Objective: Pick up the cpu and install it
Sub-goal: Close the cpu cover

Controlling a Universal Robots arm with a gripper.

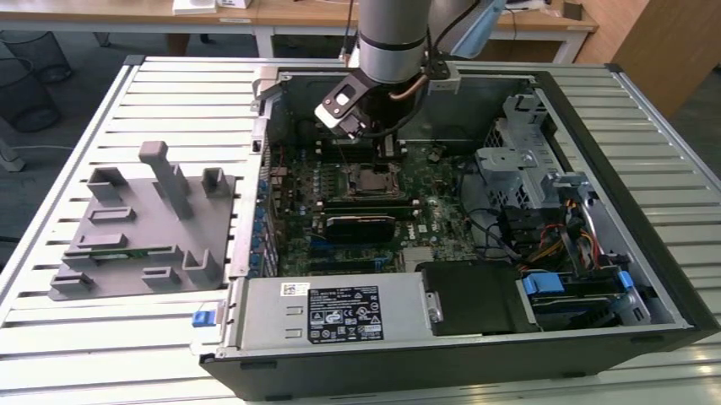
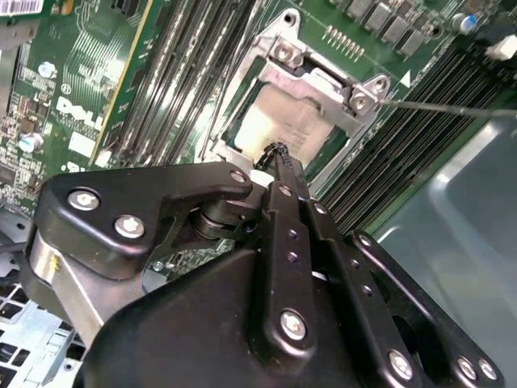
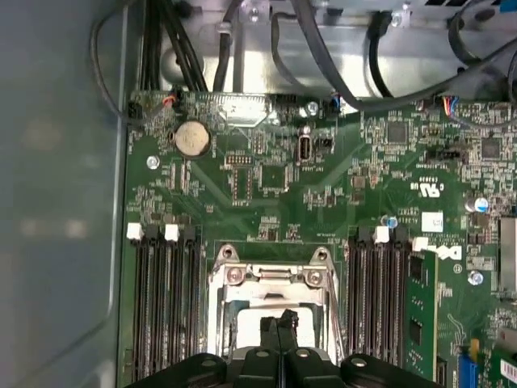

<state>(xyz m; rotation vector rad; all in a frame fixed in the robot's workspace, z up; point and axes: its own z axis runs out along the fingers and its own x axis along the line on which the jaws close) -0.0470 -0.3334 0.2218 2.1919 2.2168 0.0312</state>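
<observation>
Item: flat silver-grey square cpu (image 2: 271, 121) lying within the silver metal socket frame (image 2: 355, 99); black gripper (image 2: 275, 155) just above that frame, jaws closed on nothing; I fear skewed contact bending socket pins.

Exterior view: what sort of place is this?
Probably a robotics lab or workshop: an open desktop PC case lies on a slatted metal table beside a grey fixture tray, with office desks behind.
</observation>
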